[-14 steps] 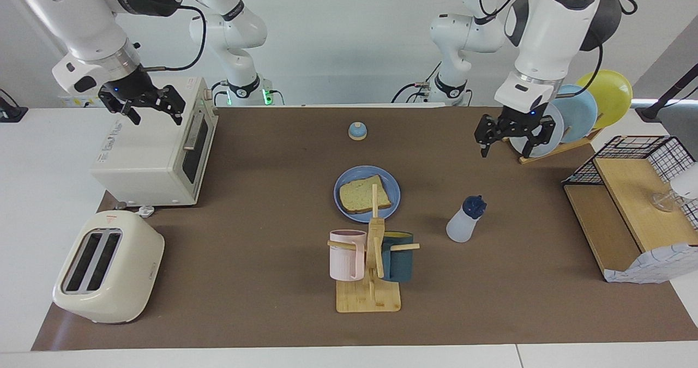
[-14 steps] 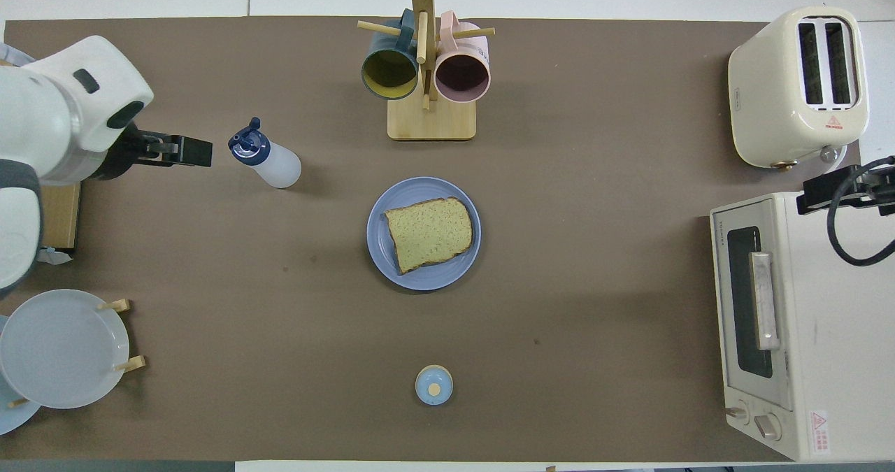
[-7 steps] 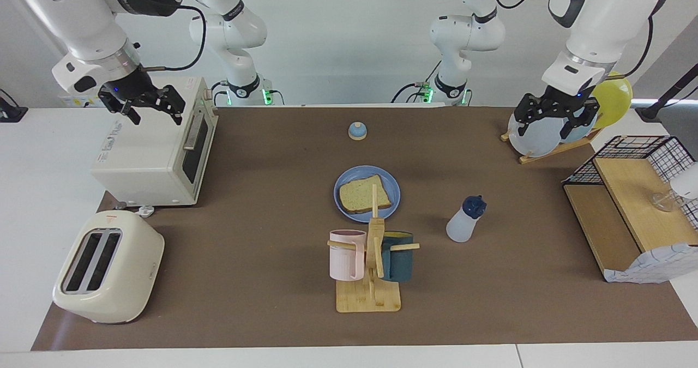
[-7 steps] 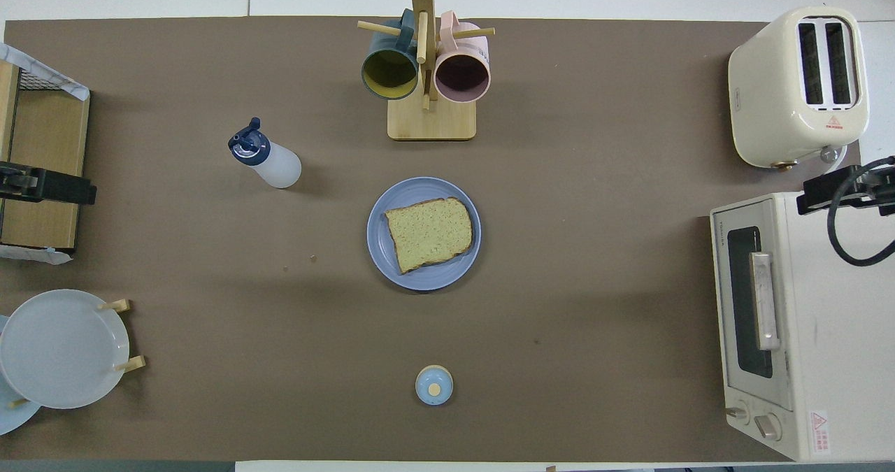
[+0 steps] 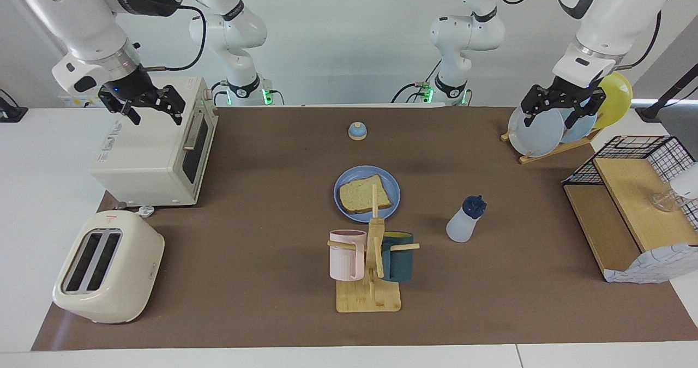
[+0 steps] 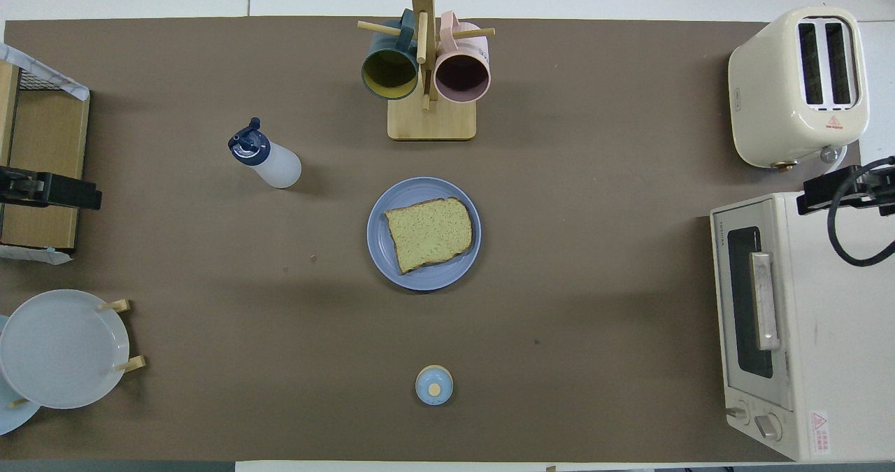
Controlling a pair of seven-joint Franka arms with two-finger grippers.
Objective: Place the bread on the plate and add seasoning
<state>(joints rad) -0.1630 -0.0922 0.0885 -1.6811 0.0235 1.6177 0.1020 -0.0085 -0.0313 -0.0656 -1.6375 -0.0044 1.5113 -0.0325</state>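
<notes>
Bread (image 5: 364, 195) lies flat on the blue plate (image 5: 342, 211) mid-table, so that step looks done. Seasoning bottle (image 5: 465, 219) stands upright beside it, toward the left arm's end, untouched. Left gripper (image 5: 559, 104) hangs open and empty near the wood-and-wire rack; right gripper (image 5: 143, 102) waits open above the toaster oven (image 5: 152, 150).

One camera sits high up across the table and looks back at the two robots. The other hangs high over the middle of the table and looks steeply down. They face opposite ways. Both are far off and show the whole brown table mat (image 5: 262, 204), with the round blue plastic plate (image 5: 342, 181) (image 6: 382, 248) in the middle.
</notes>
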